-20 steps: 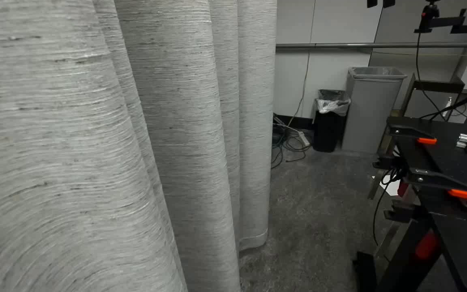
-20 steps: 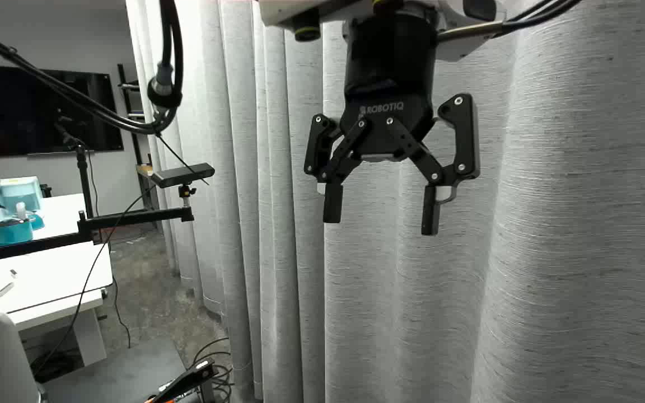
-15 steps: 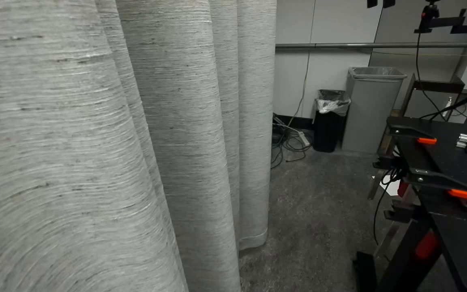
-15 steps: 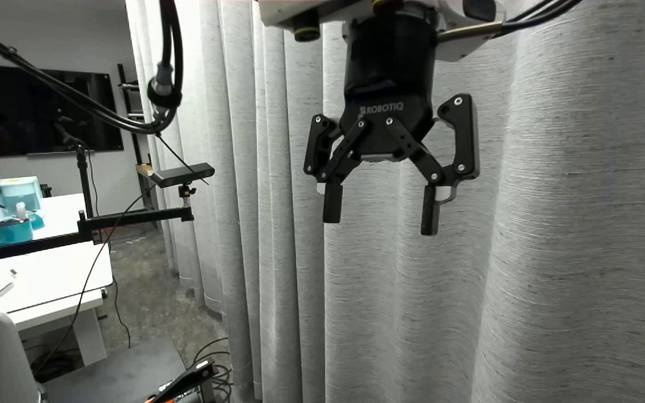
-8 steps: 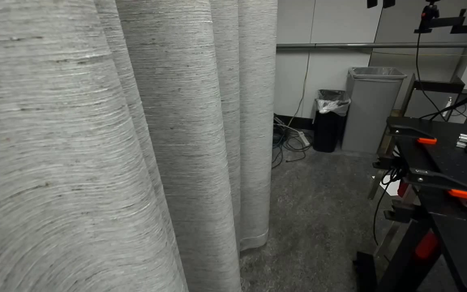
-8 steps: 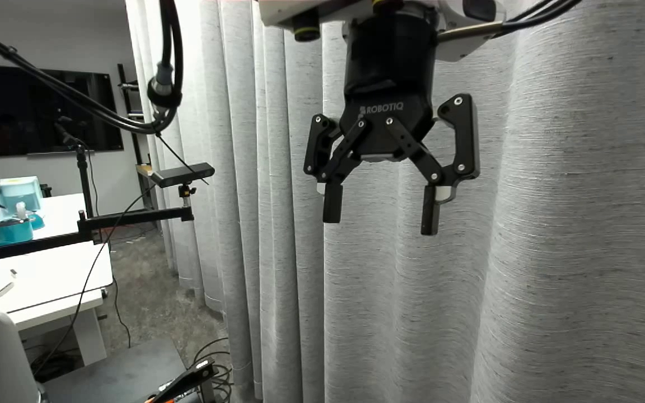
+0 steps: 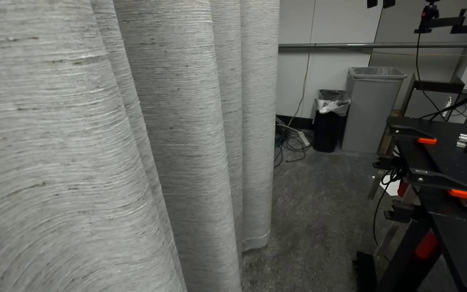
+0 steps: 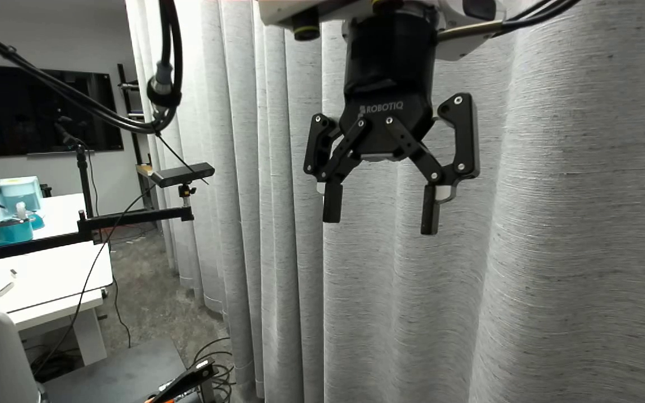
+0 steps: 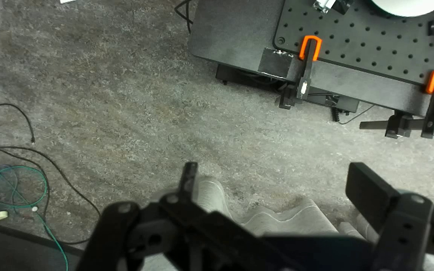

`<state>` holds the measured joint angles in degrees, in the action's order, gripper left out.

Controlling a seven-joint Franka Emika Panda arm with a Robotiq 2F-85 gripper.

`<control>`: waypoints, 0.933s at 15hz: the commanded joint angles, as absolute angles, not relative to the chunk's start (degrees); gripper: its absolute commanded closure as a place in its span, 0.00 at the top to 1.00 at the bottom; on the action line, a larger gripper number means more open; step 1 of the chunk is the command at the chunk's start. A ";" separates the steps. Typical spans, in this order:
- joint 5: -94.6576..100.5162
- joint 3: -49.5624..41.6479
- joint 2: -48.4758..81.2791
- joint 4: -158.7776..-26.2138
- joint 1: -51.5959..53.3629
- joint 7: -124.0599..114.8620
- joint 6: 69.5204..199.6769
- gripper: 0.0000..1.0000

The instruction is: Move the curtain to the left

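The curtain (image 7: 189, 134) barely stirred, its edge drifting toward three o'clock; my hand (image 8: 381, 226) gapes wide, empty: probably no progress.

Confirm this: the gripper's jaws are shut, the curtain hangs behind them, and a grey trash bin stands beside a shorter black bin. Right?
Not shut: the jaws of the gripper are open, spread apart in an exterior view and the wrist view. The rest holds: the curtain hangs behind them, and a grey trash bin stands beside a shorter black bin.
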<state>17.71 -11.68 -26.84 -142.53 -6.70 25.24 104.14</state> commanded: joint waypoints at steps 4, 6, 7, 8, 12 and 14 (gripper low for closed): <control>17.74 -11.82 -26.85 -142.40 -6.49 25.19 103.93 1.00; 17.74 -11.82 -26.85 -142.40 -6.49 25.19 103.93 1.00; 17.74 -11.82 -26.85 -142.40 -6.49 25.19 103.93 1.00; 16.97 -11.89 -26.22 -141.94 -6.62 23.77 104.65 1.00; 20.65 -10.31 -23.37 -140.18 -8.68 12.13 113.76 1.00; 20.50 -9.92 -20.91 -137.94 -9.57 6.87 116.74 1.00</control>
